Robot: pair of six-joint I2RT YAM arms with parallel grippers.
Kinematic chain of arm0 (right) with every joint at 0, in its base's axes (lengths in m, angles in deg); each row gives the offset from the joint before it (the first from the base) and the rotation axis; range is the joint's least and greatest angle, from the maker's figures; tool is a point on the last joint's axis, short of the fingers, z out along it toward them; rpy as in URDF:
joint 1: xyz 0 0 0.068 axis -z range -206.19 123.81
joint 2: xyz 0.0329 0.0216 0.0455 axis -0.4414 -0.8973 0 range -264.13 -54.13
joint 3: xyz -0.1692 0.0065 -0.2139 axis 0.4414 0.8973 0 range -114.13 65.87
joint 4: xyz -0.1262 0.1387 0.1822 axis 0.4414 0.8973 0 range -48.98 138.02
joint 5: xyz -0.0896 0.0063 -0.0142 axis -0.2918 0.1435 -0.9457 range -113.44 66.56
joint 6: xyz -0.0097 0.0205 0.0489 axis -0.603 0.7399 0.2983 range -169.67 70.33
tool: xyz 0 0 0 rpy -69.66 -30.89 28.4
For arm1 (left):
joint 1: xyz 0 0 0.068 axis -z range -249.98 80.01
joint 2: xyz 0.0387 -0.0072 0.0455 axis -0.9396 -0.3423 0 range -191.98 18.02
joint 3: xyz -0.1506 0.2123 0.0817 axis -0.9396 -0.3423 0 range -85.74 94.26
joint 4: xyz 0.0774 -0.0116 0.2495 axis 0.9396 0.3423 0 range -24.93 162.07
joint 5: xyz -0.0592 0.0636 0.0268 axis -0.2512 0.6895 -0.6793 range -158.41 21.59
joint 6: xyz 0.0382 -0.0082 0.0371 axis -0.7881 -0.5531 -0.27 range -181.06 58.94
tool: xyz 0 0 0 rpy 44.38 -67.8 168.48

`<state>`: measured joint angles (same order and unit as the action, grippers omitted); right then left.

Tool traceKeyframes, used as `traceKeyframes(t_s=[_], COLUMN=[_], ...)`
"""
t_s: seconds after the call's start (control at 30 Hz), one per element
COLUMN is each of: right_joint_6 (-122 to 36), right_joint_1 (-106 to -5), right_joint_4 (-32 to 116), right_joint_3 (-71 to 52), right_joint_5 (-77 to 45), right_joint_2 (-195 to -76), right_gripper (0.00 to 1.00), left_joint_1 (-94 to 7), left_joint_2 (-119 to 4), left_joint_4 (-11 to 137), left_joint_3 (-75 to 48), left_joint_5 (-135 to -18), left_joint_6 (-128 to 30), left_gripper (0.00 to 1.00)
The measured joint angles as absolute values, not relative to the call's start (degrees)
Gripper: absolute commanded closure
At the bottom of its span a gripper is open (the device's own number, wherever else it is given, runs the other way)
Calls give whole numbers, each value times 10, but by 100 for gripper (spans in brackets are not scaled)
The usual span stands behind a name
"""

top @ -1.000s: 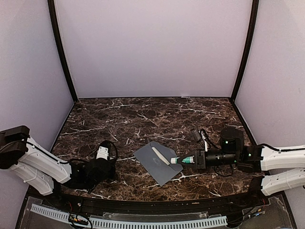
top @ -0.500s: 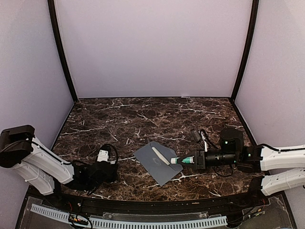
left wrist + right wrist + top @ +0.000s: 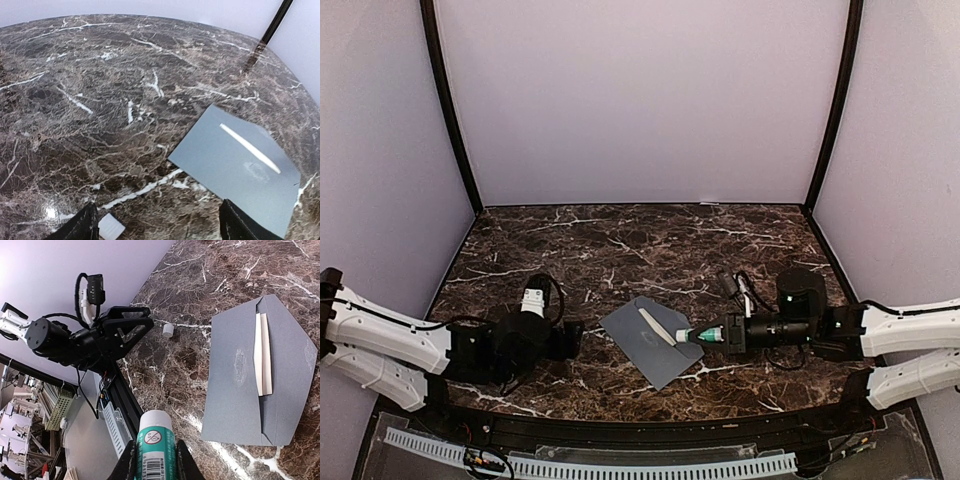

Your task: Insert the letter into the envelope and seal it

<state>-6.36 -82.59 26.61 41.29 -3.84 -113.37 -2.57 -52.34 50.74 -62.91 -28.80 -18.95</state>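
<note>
The grey-blue envelope (image 3: 650, 345) (image 3: 235, 167) (image 3: 240, 390) lies flat near the table's front middle, flap open. A cream-white strip of the letter (image 3: 657, 327) (image 3: 249, 148) (image 3: 262, 355) shows at its mouth; the remainder is inside. My right gripper (image 3: 728, 334) (image 3: 155, 462) is shut on a white-and-green glue stick (image 3: 705, 335) (image 3: 155, 445), whose tip is at the envelope's right edge. My left gripper (image 3: 570, 338) (image 3: 160, 230) stands open just left of the envelope. A small white cap (image 3: 111, 226) (image 3: 168, 330) lies on the table between its fingers.
Dark marble table (image 3: 620, 250) enclosed by pale walls on three sides. A black rail (image 3: 125, 405) and a slotted cable tray (image 3: 590, 462) run along the near edge. Loose cables (image 3: 740, 285) sit beside the right arm.
My left gripper has opened wide, and it has risen higher and shifted right toward the envelope. The right arm with the glue stick has barely moved.
</note>
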Motion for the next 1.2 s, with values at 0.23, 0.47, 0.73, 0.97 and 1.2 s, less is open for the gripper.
traceKeyframes(t_s=[0.23, 0.47, 0.73, 0.97, 1.2], right_joint_6=[-65, -67, -104, -159, -239], right_joint_1=[-826, -826, -826, -833, -846], right_joint_4=[227, 143, 40, -55, -185], right_joint_3=[379, 367, 321, 263, 258], right_joint_5=[-66, -96, -132, -143, -145], right_joint_2=[-1168, -1207, -1269, -1313, -1340], right_gripper=[100, 100, 100, 100, 100], left_joint_1=[-26, -26, -26, -26, -26], left_joint_2=[-422, -376, -367, -376, -397], left_joint_4=[550, 558, 521, 429, 334], left_joint_3=[-585, -561, -552, -502, -483], left_joint_5=[-310, -357, -420, -475, -485], left_joint_6=[-193, -194, -190, -180, -116], left_gripper=[16, 22, 24, 24, 24])
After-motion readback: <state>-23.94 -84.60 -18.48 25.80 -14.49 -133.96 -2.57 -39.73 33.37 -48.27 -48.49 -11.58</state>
